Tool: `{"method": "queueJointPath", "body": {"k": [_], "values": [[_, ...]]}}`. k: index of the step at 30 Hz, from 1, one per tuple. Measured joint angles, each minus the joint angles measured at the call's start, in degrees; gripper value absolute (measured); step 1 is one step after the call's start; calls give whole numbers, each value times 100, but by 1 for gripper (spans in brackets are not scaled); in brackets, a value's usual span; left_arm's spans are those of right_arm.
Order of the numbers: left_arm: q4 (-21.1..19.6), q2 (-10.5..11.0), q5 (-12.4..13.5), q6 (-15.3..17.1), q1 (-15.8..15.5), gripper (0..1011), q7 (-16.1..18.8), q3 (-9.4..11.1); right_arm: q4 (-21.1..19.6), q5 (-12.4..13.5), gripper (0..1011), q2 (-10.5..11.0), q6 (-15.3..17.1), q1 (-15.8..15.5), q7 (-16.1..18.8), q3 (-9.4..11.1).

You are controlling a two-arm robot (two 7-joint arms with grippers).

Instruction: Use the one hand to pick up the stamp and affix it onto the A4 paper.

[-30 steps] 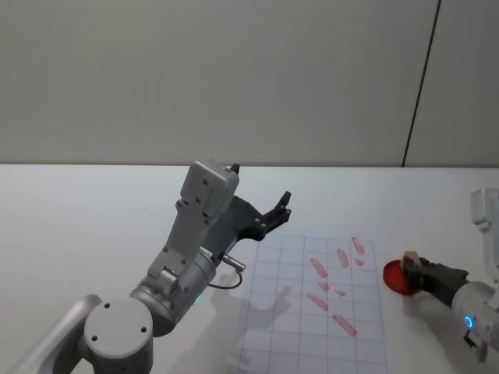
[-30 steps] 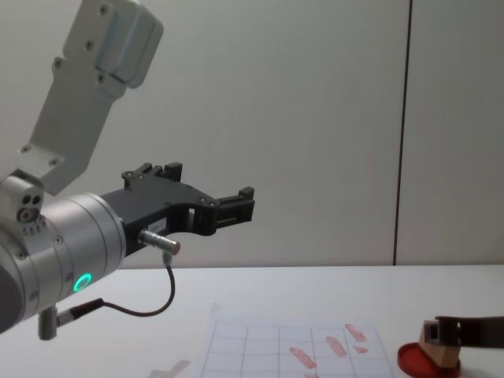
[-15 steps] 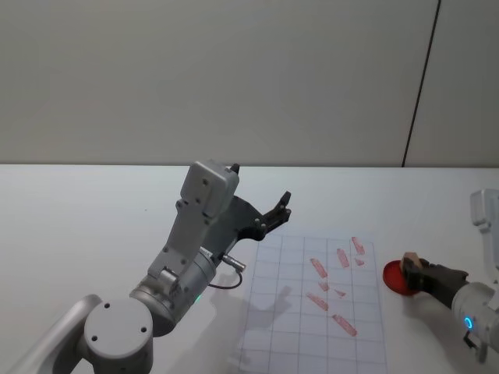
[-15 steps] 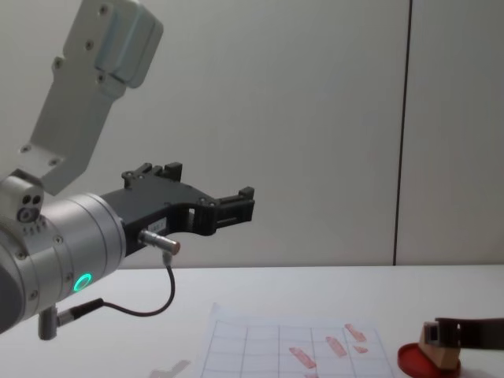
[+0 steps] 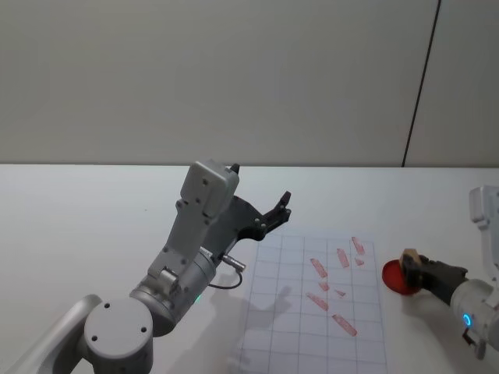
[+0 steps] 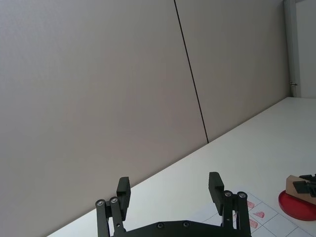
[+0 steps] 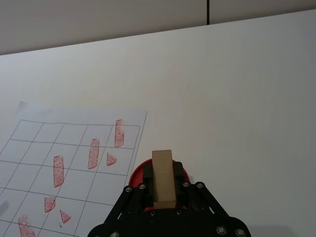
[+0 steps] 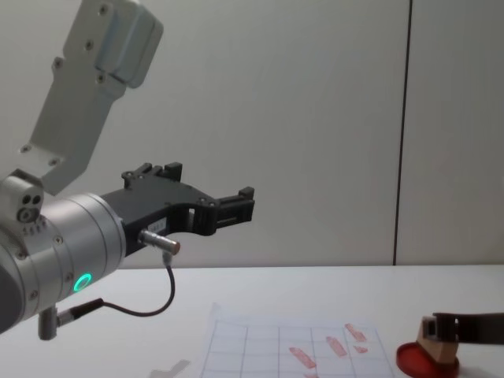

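Note:
The stamp, a small tan wooden block, is held upright between the fingers of my right gripper, which is shut on it. It rests on the round red ink pad. In the head view the stamp and right gripper are at the far right, right of the A4 paper. The A4 paper carries a grey grid and several red marks. My left gripper is raised above the paper's far left corner, open and holding nothing.
The white table runs back to a grey wall with a dark vertical seam. My left arm rises over the table left of the paper, with a thin cable hanging from its wrist.
My right gripper still holds the stamp on the red ink pad. The left arm has not moved.

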Motion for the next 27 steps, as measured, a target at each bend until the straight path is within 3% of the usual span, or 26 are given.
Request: {"method": "queueJointPath", "body": {"k": [13,19,27], "values": [[0,0,0,0,0,1002,0,0,-85,-332,218,18,-107,90,148,-13],[0,-1,0,0,0,1002,0,0,-131,-560,217,76,-143,196,482,-3],[0,-1,0,0,0,1002,0,0,-5,-807,218,153,-174,453,1197,32]]}}
